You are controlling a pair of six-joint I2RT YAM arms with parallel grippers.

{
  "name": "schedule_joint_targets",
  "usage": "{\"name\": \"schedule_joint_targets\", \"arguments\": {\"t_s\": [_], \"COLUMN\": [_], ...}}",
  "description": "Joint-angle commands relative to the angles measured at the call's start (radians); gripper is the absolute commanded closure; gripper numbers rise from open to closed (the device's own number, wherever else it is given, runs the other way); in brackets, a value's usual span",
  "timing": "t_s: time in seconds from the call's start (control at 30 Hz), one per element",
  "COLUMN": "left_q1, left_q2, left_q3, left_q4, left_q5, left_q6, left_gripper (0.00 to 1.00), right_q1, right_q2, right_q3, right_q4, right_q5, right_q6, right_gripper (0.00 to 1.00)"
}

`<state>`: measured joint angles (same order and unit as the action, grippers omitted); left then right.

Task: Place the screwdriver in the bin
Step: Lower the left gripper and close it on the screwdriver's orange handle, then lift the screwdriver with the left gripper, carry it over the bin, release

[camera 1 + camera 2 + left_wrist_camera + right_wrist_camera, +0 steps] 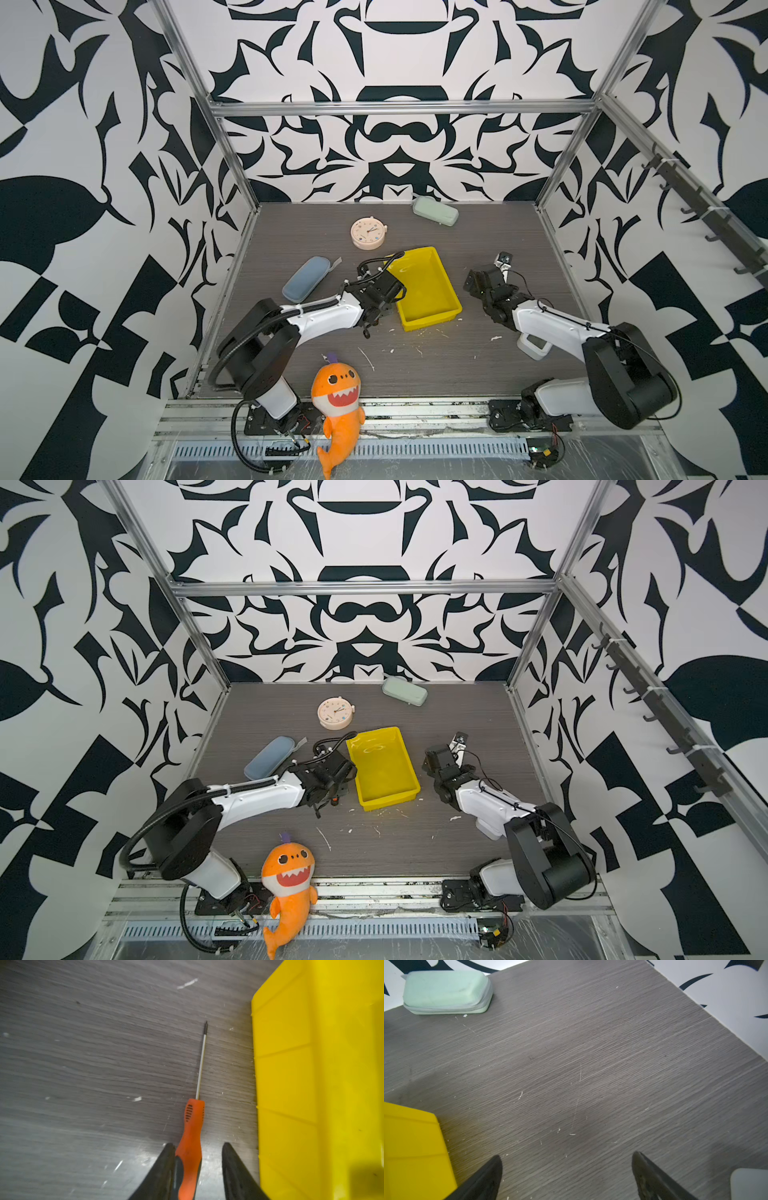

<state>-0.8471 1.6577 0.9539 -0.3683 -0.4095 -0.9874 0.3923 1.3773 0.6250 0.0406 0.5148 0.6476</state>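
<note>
the left claw, half closed with one side touching, straddles the slim orange-handled screwdriver lying on the grey wood-grain worktop just beside the empty yellow plastic bin, on its side facing the left edge; grip, lift and drop remain.

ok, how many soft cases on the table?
2. The blue-grey case lies left of the bin, near the table's left edge. The mint-green case lies at the back wall. Others may be hidden.
</note>
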Motion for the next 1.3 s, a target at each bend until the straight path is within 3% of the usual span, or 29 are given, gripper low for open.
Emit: {"name": "schedule_joint_targets", "arguments": {"t_s": [0.0, 0.7, 0.97, 1.27], "left_q1": [-0.004, -0.017, -0.018, -0.019], "left_q2": [0.069, 0.139, 0.077, -0.074], "left_q3": [0.061, -0.006, -0.058, -0.027], "left_q4": [-0.066, -0.046, -0.034, -0.166], "left_q5": [0.005, -0.022, -0.033, -0.113], "left_q6": [0.003, -0.066, -0.107, -0.121], "left_gripper": [0.62, 0.65, 0.76, 0.79], "right_q1": [0.002, 0.001, 0.001, -0.001], "right_q2": [-0.001, -0.055, -0.109, -0.143], "right_q3": [0.060, 0.028, -0.018, -0.046], "right_q4": [-0.037, -0.024, 0.002, 0.017], "right_q5": [0.008, 0.017, 0.060, 0.077], "right_q6": [0.008, 0.022, 0.034, 0.052], "right_gripper": [0.00, 0.03, 0.05, 0.08]}}
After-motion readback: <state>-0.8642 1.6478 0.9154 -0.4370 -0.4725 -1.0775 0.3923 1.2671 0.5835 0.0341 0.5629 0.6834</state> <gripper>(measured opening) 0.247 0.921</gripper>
